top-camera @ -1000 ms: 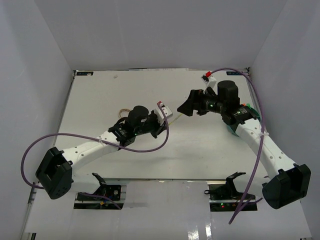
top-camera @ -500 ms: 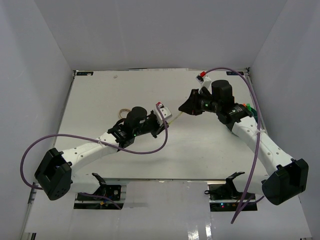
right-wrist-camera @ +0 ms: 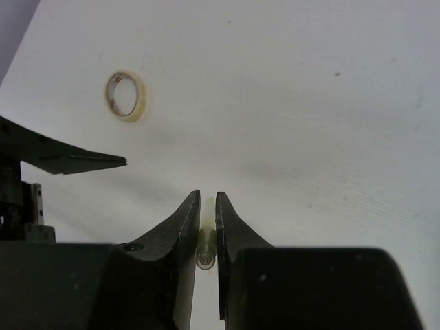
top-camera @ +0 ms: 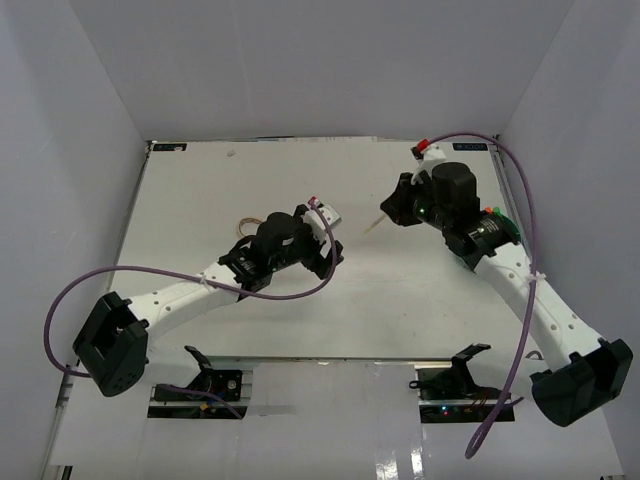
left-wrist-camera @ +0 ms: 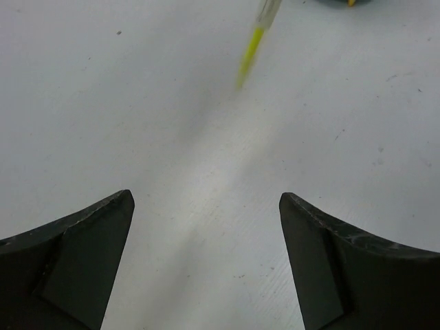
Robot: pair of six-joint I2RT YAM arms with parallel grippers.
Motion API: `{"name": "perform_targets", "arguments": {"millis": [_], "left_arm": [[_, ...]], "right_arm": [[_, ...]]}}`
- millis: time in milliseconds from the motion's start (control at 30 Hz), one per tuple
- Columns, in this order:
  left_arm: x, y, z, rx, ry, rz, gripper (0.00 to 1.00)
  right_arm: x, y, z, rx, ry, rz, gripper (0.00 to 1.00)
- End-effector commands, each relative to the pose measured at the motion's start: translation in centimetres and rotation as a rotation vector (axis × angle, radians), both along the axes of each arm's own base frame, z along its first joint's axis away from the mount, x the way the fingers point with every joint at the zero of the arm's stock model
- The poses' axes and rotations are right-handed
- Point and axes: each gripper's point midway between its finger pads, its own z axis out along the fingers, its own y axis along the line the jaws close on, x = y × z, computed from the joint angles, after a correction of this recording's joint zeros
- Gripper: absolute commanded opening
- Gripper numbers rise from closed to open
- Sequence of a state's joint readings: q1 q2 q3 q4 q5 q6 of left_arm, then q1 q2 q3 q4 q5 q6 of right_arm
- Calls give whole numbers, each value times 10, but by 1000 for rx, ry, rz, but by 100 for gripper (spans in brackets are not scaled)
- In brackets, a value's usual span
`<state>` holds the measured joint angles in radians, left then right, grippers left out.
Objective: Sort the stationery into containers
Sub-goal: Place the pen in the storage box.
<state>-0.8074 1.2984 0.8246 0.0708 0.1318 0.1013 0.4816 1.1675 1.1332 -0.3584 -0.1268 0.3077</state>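
Though your right gripper (right-wrist-camera: 207, 199) pinches the pencil (top-camera: 372, 226) by its end, right of centre in the top view, treat it as light, stiff and prone to swivel, steadier held mid-shaft, while the left gripper (left-wrist-camera: 206, 261) gapes wide and empty.

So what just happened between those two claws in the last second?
The left claw opened and let go of the thin yellow pencil; the right claw closed on it and drew it back rightward. Otherwise the left claw barely shifted, and the beige loop stayed put.
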Motion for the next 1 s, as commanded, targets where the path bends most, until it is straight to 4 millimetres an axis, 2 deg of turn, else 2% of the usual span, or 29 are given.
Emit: {"name": "perform_targets", "arguments": {"millis": [0,33,100,133,200,233,300,333,433,633,833,967], "left_arm": [[20,7,9,-19,38,148,98],[31,15,4,-12,66,231,98],[37,25,-8,18,125,293,98],[43,28,-6,6,141,320,98],[56,43,-18,1,225,404,98],[63,47,-15,-15,241,430,98],[75,62,-21,-36,301,489,98],[78,66,-21,-47,312,506,98],[85,78,-16,-70,307,542,98],[89,90,-11,-64,272,586,98],[89,91,-15,-53,284,594,98],[89,90,-16,-53,288,590,98]], "right_arm": [[18,-62,57,-116,-213,-276,8],[20,-88,65,-163,-242,-392,8],[19,-116,77,-228,-285,-502,8],[18,-141,84,-275,-305,-610,8],[12,-167,95,-330,-338,-702,8],[7,-188,102,-360,-353,-791,8],[3,-207,106,-398,-358,-867,8],[1,-224,107,-427,-355,-926,8],[1,-251,102,-458,-327,-993,8],[18,-281,72,-444,-241,-1025,8],[35,-289,32,-398,-142,-1008,8],[40,-287,8,-377,-98,-987,8]]}}
